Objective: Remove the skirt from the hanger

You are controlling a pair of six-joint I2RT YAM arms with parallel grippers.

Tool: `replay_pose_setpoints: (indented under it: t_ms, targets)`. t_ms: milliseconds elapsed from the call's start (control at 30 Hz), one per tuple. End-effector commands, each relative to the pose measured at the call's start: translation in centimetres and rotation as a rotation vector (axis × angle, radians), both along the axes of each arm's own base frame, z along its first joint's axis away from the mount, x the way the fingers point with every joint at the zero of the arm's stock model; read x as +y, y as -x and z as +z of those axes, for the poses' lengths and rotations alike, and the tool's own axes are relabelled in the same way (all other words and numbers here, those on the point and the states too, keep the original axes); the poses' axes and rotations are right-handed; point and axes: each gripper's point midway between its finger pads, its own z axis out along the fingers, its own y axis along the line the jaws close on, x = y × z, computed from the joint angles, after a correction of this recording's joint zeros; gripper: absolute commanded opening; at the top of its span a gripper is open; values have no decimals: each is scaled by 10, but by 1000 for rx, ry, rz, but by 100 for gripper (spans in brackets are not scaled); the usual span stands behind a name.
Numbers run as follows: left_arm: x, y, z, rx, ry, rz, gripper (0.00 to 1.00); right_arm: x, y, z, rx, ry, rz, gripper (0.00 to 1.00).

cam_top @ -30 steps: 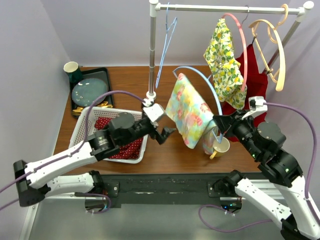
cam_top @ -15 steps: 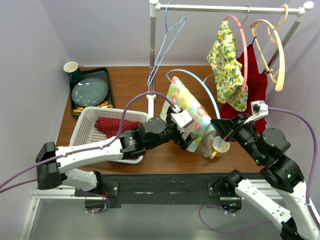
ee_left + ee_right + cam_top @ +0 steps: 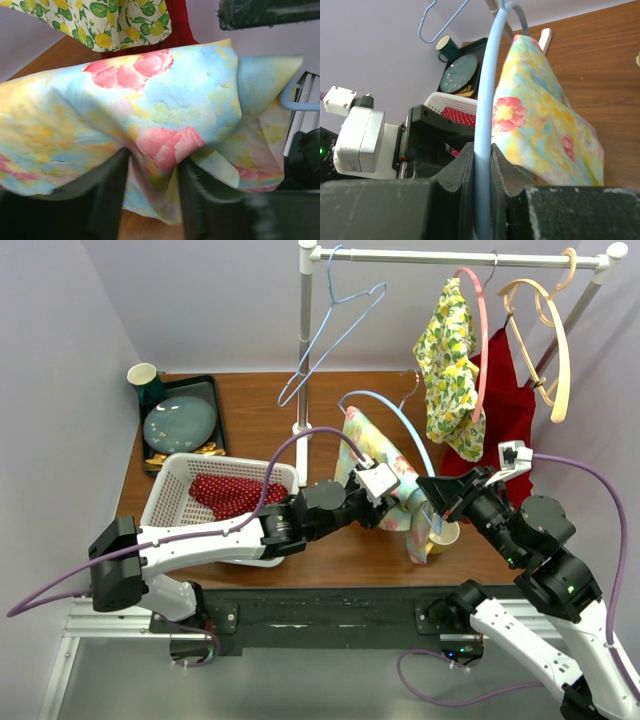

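**Top external view.** Locate the floral skirt (image 3: 362, 440) over the middle of the desk (image 3: 250, 405), draped on the light-blue hanger (image 3: 405, 420), well below the rail (image 3: 450, 256). Note the lower hem hanging just beside the yellow cup (image 3: 447, 535). Find the left gripper (image 3: 395, 504) pressed into the near face of the skirt, and the right gripper (image 3: 430, 492) at the lower right leg of the hanger. Observe a white basket (image 3: 165, 505) at left holding a red dotted garment (image 3: 230, 490). On the rail, note a lemon-print garment (image 3: 450, 370) and a red garment (image 3: 512, 400).

**Left wrist view.** See one fold of the skirt (image 3: 175, 100) hanging between the two fingers (image 3: 107, 200), with fabric touching both inner faces. Read the left gripper (image 3: 152, 162) as partly closed about that fold; cannot tell whether clamped firmly. Note blur on both fingers. Spot a short length of the light-blue hanger (image 3: 296, 104) at the right edge, apart from the fingers.

**Right wrist view.** Confirm the right gripper (image 3: 481, 160) closed on the light-blue hanger (image 3: 487, 100), with the bar running upright through the narrow gap. See the skirt (image 3: 540, 115) draped from the upper curve of the hanger, spreading right and downward above the desk (image 3: 600, 55).
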Motion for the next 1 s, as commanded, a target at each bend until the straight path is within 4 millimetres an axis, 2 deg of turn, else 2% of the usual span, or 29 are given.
replay_pose_setpoints:
  t_ms: [0, 67, 167, 267, 300, 367, 400, 467, 733, 967]
  targets:
    - [0, -3, 25, -42, 87, 21, 23, 4, 5, 48, -139, -127, 30, 0]
    - [2, -2, 29, -39, 91, 24, 2, 2, 4, 46, -139, -124, 19, 0]
    - [8, -2, 28, -21, 69, 36, 0, -3, 0, 41, -134, -108, -16, 0]
    - [22, 1, 39, -18, 85, 56, 0, -7, -3, 37, -135, -98, -44, 0]
    - [31, 3, 51, -25, 109, 63, 0, -9, -4, 36, -135, -97, -54, 0]
    - [44, 3, 60, -30, 126, 90, 0, -12, -8, 31, -129, -83, -81, 0]
    - [54, 5, 75, -41, 158, 101, 0, -13, -10, 29, -127, -78, -90, 0]
    - [69, 4, 89, -55, 172, 132, 0, -15, -12, 25, -126, -72, -106, 0]
    - [144, 8, 184, -167, 287, 256, 0, -15, -21, 14, -114, -48, -129, 0]
    - [232, -7, 227, -235, 278, 558, 0, -24, -21, 14, -127, -40, -175, 0]
